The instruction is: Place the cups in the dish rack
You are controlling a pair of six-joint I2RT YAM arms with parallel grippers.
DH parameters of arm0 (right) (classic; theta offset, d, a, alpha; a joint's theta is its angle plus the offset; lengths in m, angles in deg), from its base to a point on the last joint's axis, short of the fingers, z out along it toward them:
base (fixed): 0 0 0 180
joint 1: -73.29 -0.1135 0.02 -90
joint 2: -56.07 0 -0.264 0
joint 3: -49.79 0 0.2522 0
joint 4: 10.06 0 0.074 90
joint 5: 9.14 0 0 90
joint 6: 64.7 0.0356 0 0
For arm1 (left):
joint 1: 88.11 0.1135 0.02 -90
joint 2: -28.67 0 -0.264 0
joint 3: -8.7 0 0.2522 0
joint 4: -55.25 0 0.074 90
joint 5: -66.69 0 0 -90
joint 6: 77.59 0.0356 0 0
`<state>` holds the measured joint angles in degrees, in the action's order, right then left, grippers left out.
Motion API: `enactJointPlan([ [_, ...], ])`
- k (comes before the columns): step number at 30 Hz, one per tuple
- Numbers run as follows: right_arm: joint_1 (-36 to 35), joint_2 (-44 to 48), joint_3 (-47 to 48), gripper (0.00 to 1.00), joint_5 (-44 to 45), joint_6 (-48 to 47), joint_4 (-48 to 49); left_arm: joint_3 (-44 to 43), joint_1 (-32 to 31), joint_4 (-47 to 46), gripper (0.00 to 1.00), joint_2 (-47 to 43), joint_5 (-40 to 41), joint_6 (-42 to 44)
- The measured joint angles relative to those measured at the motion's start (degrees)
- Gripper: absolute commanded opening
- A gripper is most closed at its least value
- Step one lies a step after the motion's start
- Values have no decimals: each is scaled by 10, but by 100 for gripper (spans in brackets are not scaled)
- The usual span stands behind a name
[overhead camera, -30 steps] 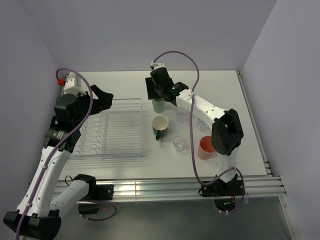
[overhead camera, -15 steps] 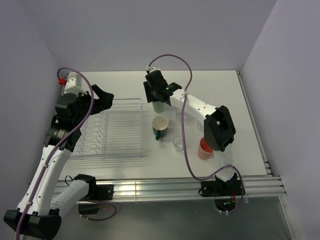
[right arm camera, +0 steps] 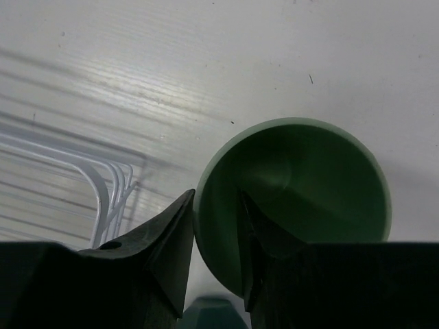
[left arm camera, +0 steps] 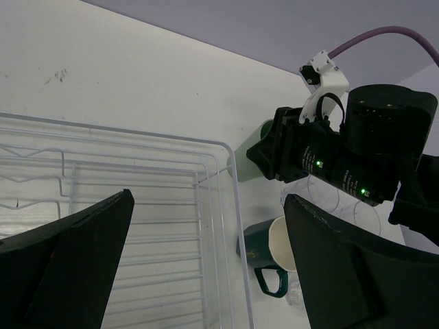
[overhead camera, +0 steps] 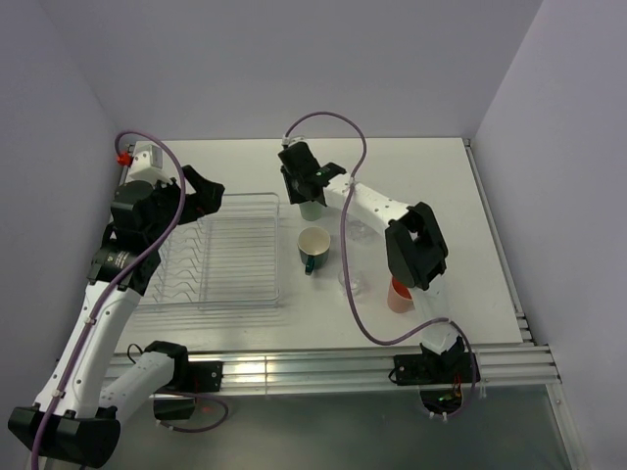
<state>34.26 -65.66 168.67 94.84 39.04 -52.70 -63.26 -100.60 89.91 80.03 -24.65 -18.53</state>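
Note:
The pale green tumbler point(overhead camera: 312, 208) stands upright just past the dish rack's point(overhead camera: 250, 196) far right corner. My right gripper point(overhead camera: 305, 192) is down over it. In the right wrist view one finger is outside the tumbler point(right arm camera: 309, 178) wall and the other inside, the jaws point(right arm camera: 216, 199) narrow but still open. The dark teal mug point(overhead camera: 313, 245) stands just nearer, beside the rack. A salmon-pink tumbler point(overhead camera: 399, 295) and clear glasses point(overhead camera: 354, 283) point(overhead camera: 359, 227) stand to the right. My left gripper point(overhead camera: 210, 194) hangs wide open over the rack's far edge, holding nothing.
In the left wrist view the rack's rim point(left arm camera: 230, 178) runs between the rack's wires and the teal mug point(left arm camera: 274, 253), with the green tumbler point(left arm camera: 250, 161) behind it. The right arm's purple cable point(overhead camera: 353, 245) loops over the glasses. Walls enclose the table on three sides.
The right arm has reached further down, its gripper settling over the green tumbler as its jaws narrow. The left arm has stayed put.

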Motion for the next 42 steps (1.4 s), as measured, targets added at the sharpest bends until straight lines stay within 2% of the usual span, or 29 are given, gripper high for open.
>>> enactJointPlan([
  [4,0,-7,3,27,2,-2,-6,0,0,0,99,0,0,0],
  [5,0,-8,4,16,3,-2,-9,0,0,0,99,0,0,0],
  [7,0,-8,8,0,7,-5,-13,0,0,0,99,0,0,-1],
  [19,5,-1,39,0,40,-16,-66,-25,0,14,99,20,-9,-13],
  [26,29,73,102,0,31,-13,-99,-81,2,12,99,41,-57,-40],
  [29,49,133,110,0,-16,2,-92,-90,16,-4,99,53,-112,-57],
  [32,69,204,78,0,-90,28,-56,-90,52,-28,99,70,-187,-79],
  [37,88,319,-67,0,-260,105,70,-64,102,-115,99,97,-310,-133],
  [42,87,340,-187,0,-409,208,223,-12,104,-235,99,112,-400,-198],
])
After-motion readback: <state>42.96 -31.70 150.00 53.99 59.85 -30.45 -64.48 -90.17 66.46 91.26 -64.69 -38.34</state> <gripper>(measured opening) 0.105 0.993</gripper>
